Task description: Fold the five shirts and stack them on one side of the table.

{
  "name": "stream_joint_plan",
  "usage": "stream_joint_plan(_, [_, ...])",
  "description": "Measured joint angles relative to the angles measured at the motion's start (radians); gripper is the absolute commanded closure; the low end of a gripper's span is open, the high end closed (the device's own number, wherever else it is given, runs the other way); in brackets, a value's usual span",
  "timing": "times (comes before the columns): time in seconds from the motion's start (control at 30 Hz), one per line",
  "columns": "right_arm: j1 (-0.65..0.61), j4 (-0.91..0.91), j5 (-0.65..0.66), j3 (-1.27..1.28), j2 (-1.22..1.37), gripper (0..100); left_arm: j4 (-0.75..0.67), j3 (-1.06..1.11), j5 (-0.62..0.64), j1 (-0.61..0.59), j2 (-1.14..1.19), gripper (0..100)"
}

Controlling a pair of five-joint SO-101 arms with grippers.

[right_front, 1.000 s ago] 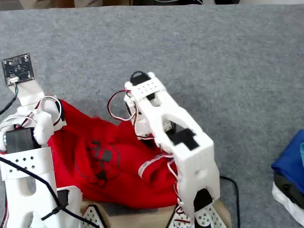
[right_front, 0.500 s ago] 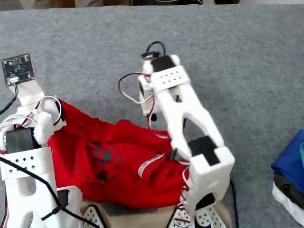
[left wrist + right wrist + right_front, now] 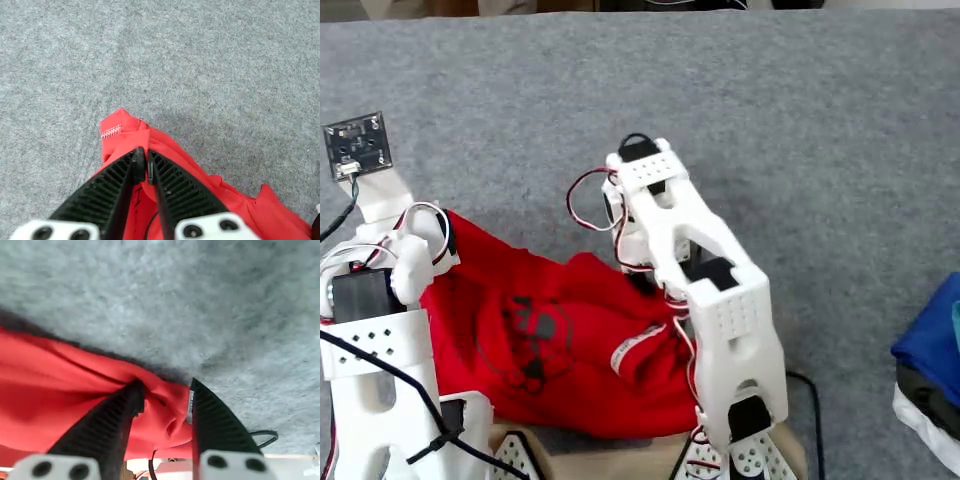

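My left gripper [image 3: 144, 165] is clamped on the shirt [image 3: 550, 345] at the near edge of the table [image 3: 800, 130]; my right gripper [image 3: 166, 392] straddles a fold, jaws apart.

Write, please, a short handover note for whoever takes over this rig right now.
Left gripper: shut on the red shirt, just beside a stitched corner.
Right gripper: open, jaws astride a bunched fold at the shirt's edge.
Red shirt: crumpled on the grey table, at the near edge between the two arms.
Done: a pile of clothes sits at the table's right edge, blue on top; how many it holds cannot be told.
Left: fold the red shirt, add it to the pile, then count the shirts.
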Motion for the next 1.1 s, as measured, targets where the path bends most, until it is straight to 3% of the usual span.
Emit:
stream_joint_plan(0.1, [0.0,0.003,0.0,-0.002,0.028,86.2,0.0,0.0,0.0,0.0,0.0,98])
stream_joint_plan(0.23, [0.003,0.006,0.0,-0.011,0.037,97.6,0.0,0.0,0.0,0.0,0.0,98])
stream_joint_plan(0.53, [0.005,0.009,0.0,-0.026,0.003,99.4,0.0,0.0,0.0,0.0,0.0,98])
stream_joint_plan(0.87, [0.054,0.008,0.002,-0.258,-0.304,99.5,0.0,0.0,0.0,-0.015,0.0,98])
stream_joint_plan(1.1, [0.137,-0.161,0.002,-0.362,-0.364,99.5,0.0,0.0,0.0,-0.051,0.0,98])
